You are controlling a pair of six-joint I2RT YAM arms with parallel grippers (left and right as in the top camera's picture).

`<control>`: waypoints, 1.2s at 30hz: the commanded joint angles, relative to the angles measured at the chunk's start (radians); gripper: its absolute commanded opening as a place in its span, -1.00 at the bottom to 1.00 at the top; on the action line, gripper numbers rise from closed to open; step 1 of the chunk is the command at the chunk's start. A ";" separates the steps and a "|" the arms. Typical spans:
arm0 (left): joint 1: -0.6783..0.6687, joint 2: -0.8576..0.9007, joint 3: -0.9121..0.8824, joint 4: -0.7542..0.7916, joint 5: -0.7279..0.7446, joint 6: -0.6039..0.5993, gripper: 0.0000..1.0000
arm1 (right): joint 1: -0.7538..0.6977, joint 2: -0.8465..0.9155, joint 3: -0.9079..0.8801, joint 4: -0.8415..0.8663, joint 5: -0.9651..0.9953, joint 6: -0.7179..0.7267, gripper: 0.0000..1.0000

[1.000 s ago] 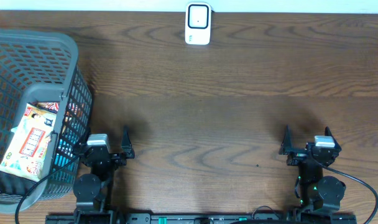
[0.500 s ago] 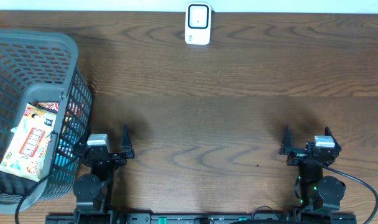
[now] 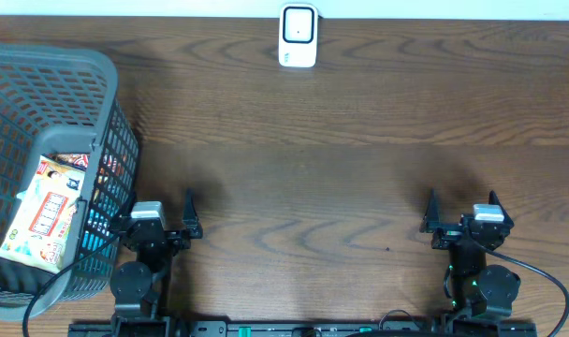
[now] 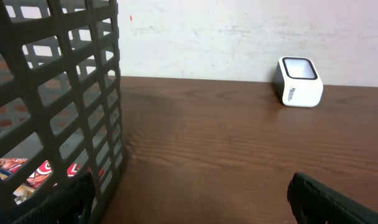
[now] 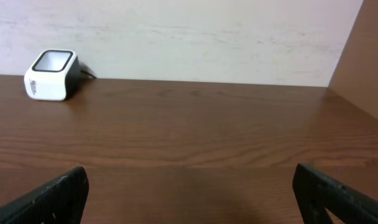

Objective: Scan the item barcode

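Note:
The item, a white and orange packet (image 3: pixel 43 211), lies inside the grey mesh basket (image 3: pixel 51 56) at the left. More red and white packaging (image 4: pixel 40 171) shows through the basket wall (image 4: pixel 58 93) in the left wrist view. The white barcode scanner (image 3: pixel 298 36) stands at the far edge of the table, middle; it also shows as the scanner (image 4: pixel 298 82) and the scanner (image 5: pixel 51 75) in the wrist views. My left gripper (image 3: pixel 155 208) sits open at the front, right beside the basket, holding nothing. At the front right my right gripper (image 3: pixel 462 204) is open and empty too.
The dark wooden table (image 3: pixel 341 159) stretches between both arms and the scanner. A pale wall (image 5: pixel 189 37) rises behind the table's far edge. The basket's right wall stands close to my left gripper's left finger (image 4: pixel 64 199).

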 commanded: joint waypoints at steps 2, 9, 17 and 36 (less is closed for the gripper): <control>0.002 -0.009 -0.018 -0.036 -0.032 -0.001 0.98 | 0.005 0.000 -0.002 -0.003 0.000 0.003 0.99; 0.001 -0.009 0.012 0.061 0.180 -0.104 0.98 | 0.005 0.000 -0.002 -0.003 0.000 0.003 0.98; 0.001 0.027 0.185 0.033 0.251 -0.171 0.98 | 0.005 0.000 -0.002 -0.003 0.000 0.003 0.99; 0.001 0.799 1.249 -0.776 0.370 -0.160 0.98 | 0.005 0.000 -0.002 -0.003 0.000 0.003 0.99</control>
